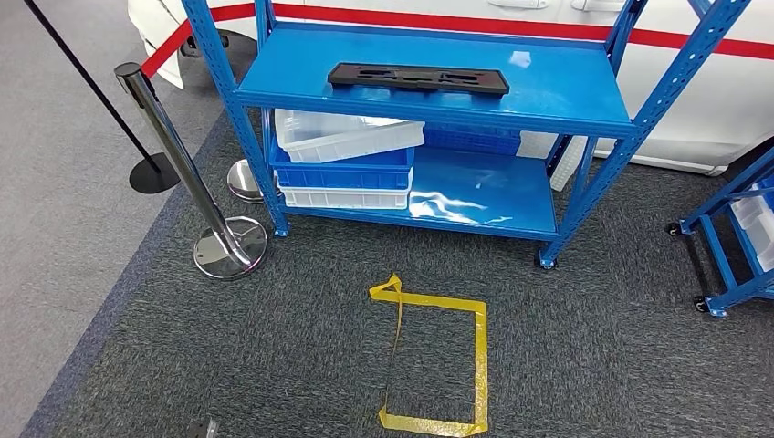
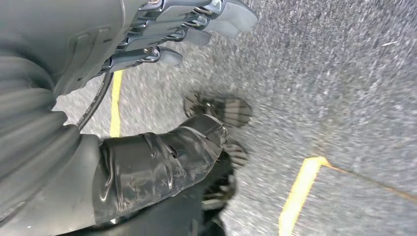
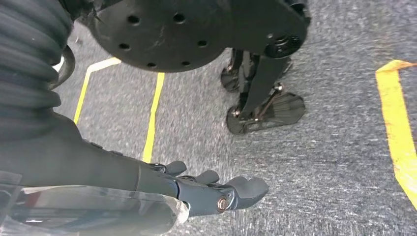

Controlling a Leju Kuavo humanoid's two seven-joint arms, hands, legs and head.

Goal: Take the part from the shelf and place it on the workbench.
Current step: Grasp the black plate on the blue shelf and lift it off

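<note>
Nothing is held by the left hand (image 2: pixel 187 29), whose fingers are stretched out loosely above the grey carpet (image 2: pixel 344 73). The right hand (image 3: pixel 211 189) is likewise extended and empty. The black part (image 1: pixel 418 78) is seen lying flat on the blue shelf (image 1: pixel 557 87), on its top level.

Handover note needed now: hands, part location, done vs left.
Left hand: hanging at the robot's side over the grey carpet, fingers apart, holding nothing.
Right hand: also hanging over the carpet, fingers extended, holding nothing.
Part: flat black piece lying on the top level of the blue shelf, untouched.
Yellow tape square on the floor in front of the shelf, between robot and shelf.
Done: robot faces the shelf.
Left: close in, grasp the part, carry it to the workbench, set it down.
</note>
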